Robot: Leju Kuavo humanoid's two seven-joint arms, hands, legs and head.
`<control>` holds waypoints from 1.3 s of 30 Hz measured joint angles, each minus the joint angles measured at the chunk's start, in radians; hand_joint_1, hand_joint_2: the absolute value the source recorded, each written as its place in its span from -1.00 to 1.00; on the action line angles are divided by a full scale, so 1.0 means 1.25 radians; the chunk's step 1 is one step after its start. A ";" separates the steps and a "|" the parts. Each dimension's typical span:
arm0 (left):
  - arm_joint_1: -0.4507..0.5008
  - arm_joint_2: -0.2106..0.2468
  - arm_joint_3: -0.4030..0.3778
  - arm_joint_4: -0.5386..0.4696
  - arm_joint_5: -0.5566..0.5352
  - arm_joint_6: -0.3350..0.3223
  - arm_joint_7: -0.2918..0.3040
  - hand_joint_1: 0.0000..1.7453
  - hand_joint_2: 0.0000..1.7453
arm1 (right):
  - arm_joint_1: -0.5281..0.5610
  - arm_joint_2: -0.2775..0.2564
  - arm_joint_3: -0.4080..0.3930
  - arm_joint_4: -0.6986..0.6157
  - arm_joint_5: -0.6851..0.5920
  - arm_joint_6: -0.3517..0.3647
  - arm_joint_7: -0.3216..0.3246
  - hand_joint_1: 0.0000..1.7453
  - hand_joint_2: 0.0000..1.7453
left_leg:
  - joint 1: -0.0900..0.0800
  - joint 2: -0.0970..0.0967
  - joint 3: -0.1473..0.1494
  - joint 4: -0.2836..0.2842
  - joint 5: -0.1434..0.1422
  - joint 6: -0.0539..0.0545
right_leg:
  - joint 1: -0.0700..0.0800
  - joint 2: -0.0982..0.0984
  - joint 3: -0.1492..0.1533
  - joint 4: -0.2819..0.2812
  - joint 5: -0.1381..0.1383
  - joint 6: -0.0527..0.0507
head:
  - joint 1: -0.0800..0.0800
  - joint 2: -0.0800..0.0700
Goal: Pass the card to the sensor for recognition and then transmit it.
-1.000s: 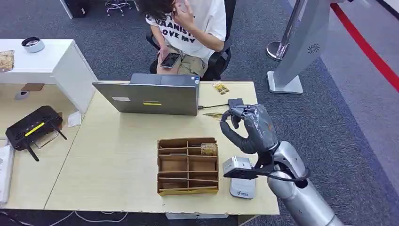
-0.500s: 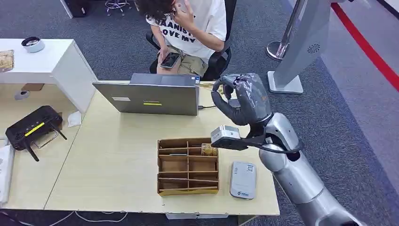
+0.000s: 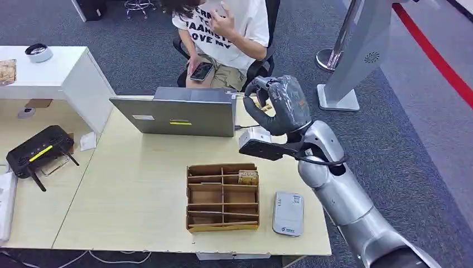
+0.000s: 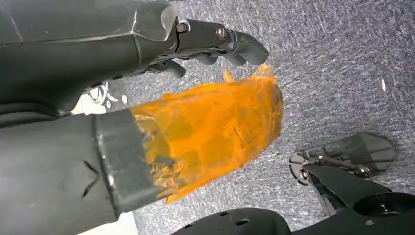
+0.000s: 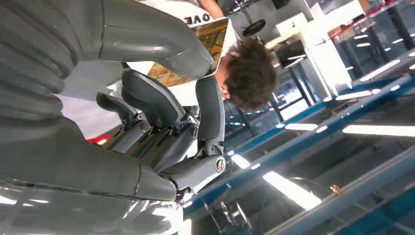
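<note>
— Where's your card (image 5: pixel 205 41)?
— Pinched between thumb and fingers (image 5: pixel 210 115) of your right hand (image 3: pixel 276 106), raised over the tabletop (image 3: pixel 139 184) at two o'clock, toward the person (image 3: pixel 226 33).
— The left hand (image 4: pixel 195 117)?
— You can't tell its grasp.

So on the table (image 3: pixel 139 190) I count one laptop (image 3: pixel 178 114), one cardboard divider box (image 3: pixel 223 196), one white card reader (image 3: pixel 288 213) by the near right corner and one black router (image 3: pixel 39 151), plus one person (image 3: pixel 226 33) seated at the far edge.
</note>
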 joint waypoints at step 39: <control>-0.023 -0.004 -0.037 0.000 -0.012 -0.013 0.016 -1.00 -1.00 | -0.127 0.076 0.004 0.255 0.086 -0.019 0.033 0.78 1.00 | 0.000 0.000 0.000 0.000 0.000 0.000 | 0.000 0.000 0.000 0.000 0.000 0.000 | 0.000 0.000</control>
